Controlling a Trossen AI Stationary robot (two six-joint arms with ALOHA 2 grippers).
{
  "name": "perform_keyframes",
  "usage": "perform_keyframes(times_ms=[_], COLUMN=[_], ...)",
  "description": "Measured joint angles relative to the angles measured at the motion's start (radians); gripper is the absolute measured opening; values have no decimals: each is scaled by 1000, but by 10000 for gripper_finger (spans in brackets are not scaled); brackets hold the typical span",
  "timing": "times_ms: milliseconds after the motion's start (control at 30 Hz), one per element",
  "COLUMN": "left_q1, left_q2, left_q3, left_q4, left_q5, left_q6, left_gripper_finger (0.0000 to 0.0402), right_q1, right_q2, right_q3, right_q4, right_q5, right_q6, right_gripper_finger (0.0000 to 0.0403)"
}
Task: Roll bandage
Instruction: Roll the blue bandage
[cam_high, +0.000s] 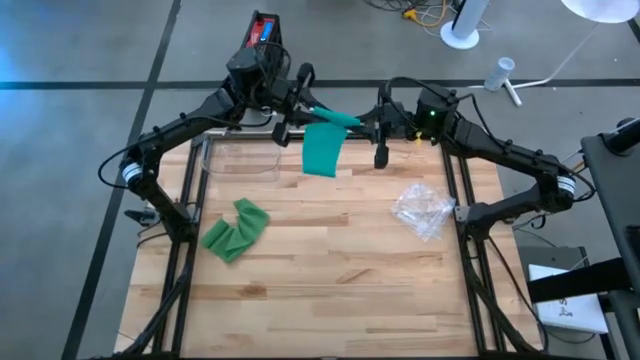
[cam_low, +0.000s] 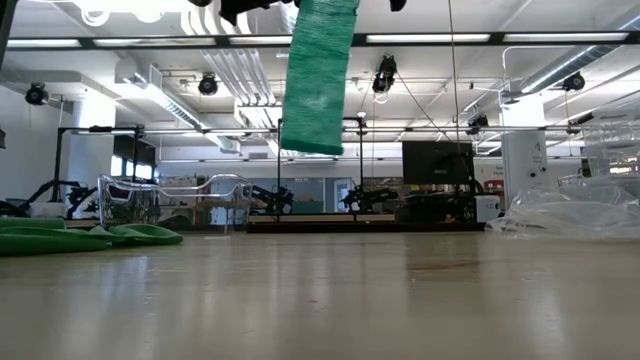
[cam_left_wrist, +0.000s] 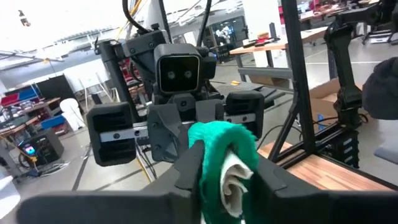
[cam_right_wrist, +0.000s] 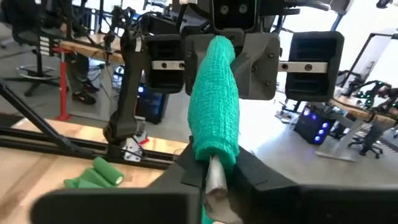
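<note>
Green bandage roll held in the air between both grippers, over the far edge of the table.

In the high view the left gripper (cam_high: 300, 100) and right gripper (cam_high: 372, 125) face each other at about 12 o'clock on the wooden table (cam_high: 330, 290). The green bandage roll (cam_high: 335, 118) spans between them, its loose tail (cam_high: 323, 150) hanging down; the low view shows that tail (cam_low: 318, 75) dangling clear of the tabletop. Left fingers (cam_left_wrist: 189, 168) sit narrow around one end of the roll (cam_left_wrist: 225, 158); right fingers (cam_right_wrist: 252, 171) are clamped on the other end (cam_right_wrist: 214, 115), pale core showing. A second green bandage (cam_high: 236, 230) lies crumpled at 9 o'clock. Clear plastic wrapper (cam_high: 424, 208) at 3 o'clock. Clear container (cam_high: 238, 160) at 11 o'clock.
</note>
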Motion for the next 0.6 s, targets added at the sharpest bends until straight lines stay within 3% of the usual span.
perform_keyframes(times_ms=[333, 600], left_q1=[23, -1], left_q2=[-15, 6], left_q3=[0, -2], left_q4=[-5, -10], left_q5=[-10, -66], left_q6=[-4, -18], left_gripper_finger=[176, 223], right_q1=[1, 2], right_q2=[-21, -13], right_q3=[0, -1], right_q4=[8, 42], right_q5=[35, 37], right_q6=[-19, -20], right_gripper_finger=[12, 11])
